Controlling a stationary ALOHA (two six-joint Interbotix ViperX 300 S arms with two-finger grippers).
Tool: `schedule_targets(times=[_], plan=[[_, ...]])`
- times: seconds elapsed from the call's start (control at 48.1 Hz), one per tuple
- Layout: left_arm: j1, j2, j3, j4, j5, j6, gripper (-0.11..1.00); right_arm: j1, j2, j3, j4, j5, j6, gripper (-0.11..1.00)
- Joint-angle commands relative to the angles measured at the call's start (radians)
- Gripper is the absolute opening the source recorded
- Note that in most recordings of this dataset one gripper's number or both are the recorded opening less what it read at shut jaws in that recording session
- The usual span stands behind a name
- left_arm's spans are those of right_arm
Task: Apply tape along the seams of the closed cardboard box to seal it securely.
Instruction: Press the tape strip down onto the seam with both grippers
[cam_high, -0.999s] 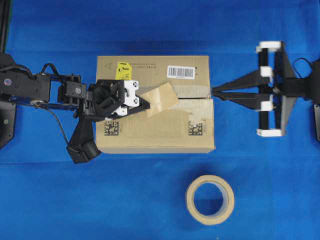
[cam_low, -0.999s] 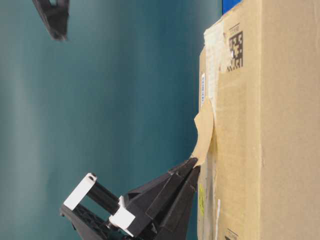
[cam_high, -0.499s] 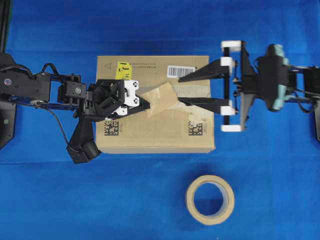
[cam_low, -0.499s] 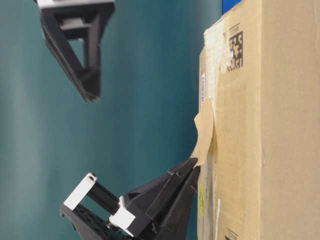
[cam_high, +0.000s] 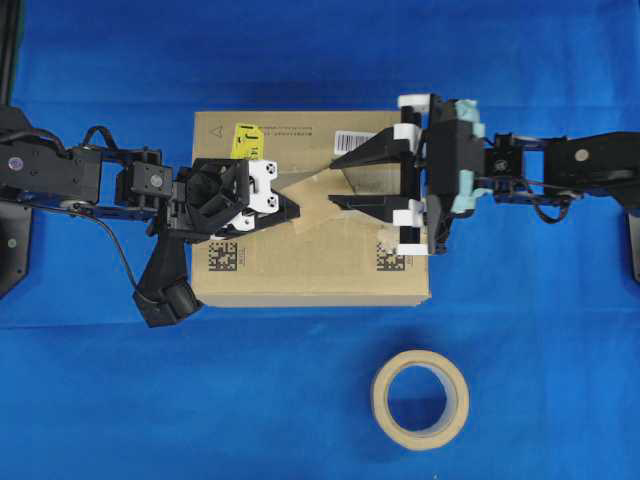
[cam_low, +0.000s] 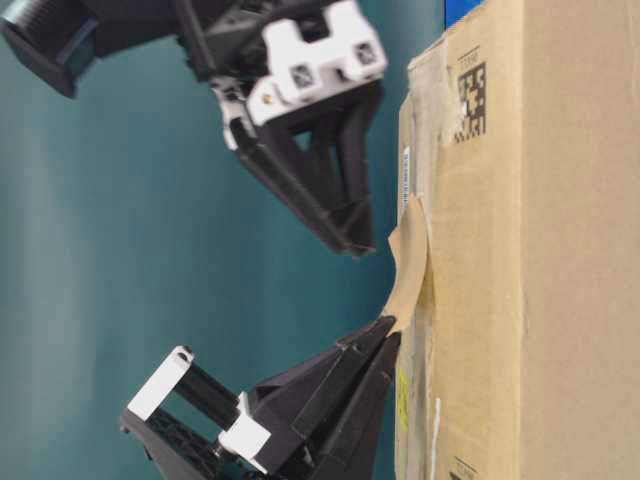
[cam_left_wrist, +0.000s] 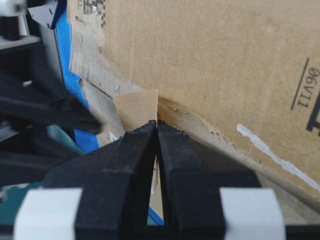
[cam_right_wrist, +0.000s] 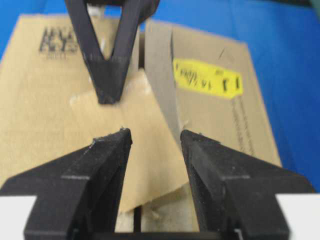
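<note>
Tape (cam_high: 318, 196) in left pincer (cam_high: 292, 212) (tips pinched), right pincer (cam_high: 338, 180) agape above.

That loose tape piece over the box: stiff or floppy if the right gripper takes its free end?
Likely floppy: the tape curves in a bow from the shut left gripper up along the box. Probably very light, since one pinched corner carries it. It may cling if sticky; the open right gripper hovers over it, apparently not touching.

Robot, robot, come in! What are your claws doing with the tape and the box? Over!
Left gripper shut on the tape. Right gripper open, above tape's free end. Tape lifted off cardboard box, not pressed onto seam. Nothing in the way.
</note>
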Motion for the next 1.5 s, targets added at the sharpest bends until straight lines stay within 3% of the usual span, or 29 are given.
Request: schedule_targets(times=[0.0,0.999,1.227,1.352,1.477], plan=[[0.0,-0.015,-0.015,0.0,-0.005,-0.003,0.02,0.002,-0.003,-0.021,0.003,-0.003,0.002,0.5],[0.029,-0.012,-0.021,0.0,-0.005,-0.017,0.02,0.003,0.057,-0.029,0.006,0.054,0.0,0.5],[0.054,-0.011,-0.029,0.0,0.06,-0.018,0.02,0.002,0.057,-0.029,0.029,0.058,0.0,0.5],[0.061,-0.009,-0.032,0.0,0.069,-0.018,0.12,0.002,0.057,-0.029,0.035,0.057,0.0,0.5],[0.071,-0.009,-0.032,0.0,0.071,-0.018,0.3,0.002,0.057,-0.029,0.035,0.058,0.0,0.5]])
